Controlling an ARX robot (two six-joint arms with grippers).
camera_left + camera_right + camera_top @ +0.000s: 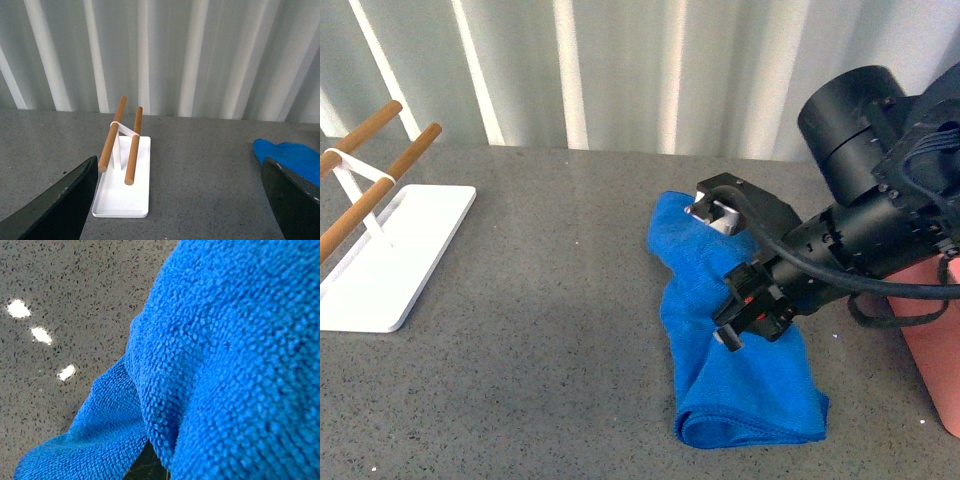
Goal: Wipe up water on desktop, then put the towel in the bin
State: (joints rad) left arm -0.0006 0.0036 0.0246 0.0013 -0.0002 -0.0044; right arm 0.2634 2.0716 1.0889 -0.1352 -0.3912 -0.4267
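The blue towel (745, 400) lies crumpled in a long fold on the speckled grey desktop (540, 300), right of centre. My right gripper (737, 322) is low over its middle and shut on the towel. In the right wrist view the towel (225, 365) fills most of the picture and hides the fingers. The salmon-pink bin (935, 365) shows at the right edge, partly behind my right arm. My left gripper (175, 210) is open and empty above the desktop; one end of the towel (290, 155) shows by its finger (295, 200).
A flat white tray (390, 260) with two wooden rods (380, 185) stands at the far left, and also shows in the left wrist view (125, 200). A corrugated white wall backs the desktop. Three small bright glints (40, 335) lie on the desktop beside the towel.
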